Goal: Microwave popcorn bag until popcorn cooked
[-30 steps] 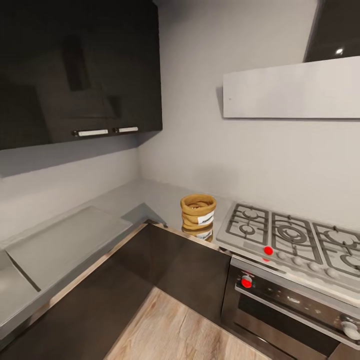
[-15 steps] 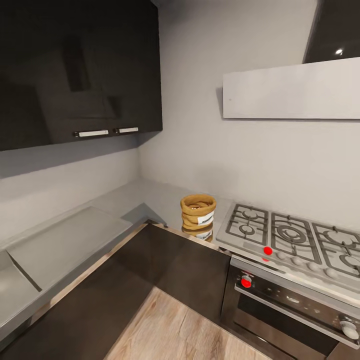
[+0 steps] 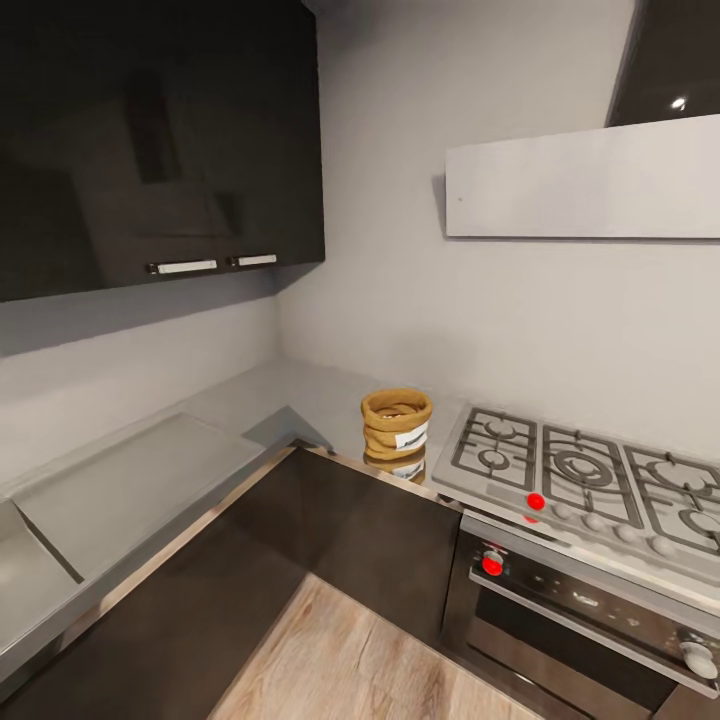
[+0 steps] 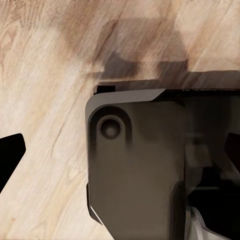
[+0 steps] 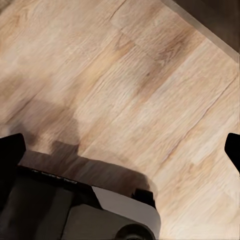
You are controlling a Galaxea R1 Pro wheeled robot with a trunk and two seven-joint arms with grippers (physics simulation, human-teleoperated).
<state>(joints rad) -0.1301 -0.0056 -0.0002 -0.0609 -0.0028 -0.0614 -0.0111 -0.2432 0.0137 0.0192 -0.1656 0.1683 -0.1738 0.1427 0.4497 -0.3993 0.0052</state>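
Nearest, both wrist views look down on the light wood floor (image 5: 125,75). The left gripper (image 4: 120,155) shows two dark fingertips at opposite edges of its view, wide apart with nothing between them, above a grey part of the robot's base (image 4: 135,165). The right gripper (image 5: 120,150) also has its fingertips spread wide at the edges of its view, holding nothing, with the floor and a corner of the base below. In the head view, dark cabinet fronts (image 3: 330,530) run under an L-shaped steel countertop (image 3: 150,480). The bag (image 3: 397,423) stands upright on the countertop near the inner corner, just left of the hob (image 3: 580,470) and apart from it, close to the front edge. Its long axis is vertical and its rolled open mouth faces up; the white label faces toward the hob and the camera. What lies inside the bag is too small to tell. Its reflection shows on the steel just beneath it. Below the hob sits a dark oven (image 3: 570,610) with red knobs. Beyond the bag rises the grey wall (image 3: 400,250), with black upper cabinets (image 3: 150,140) to the bag's left and a pale hood (image 3: 585,180) above the hob.
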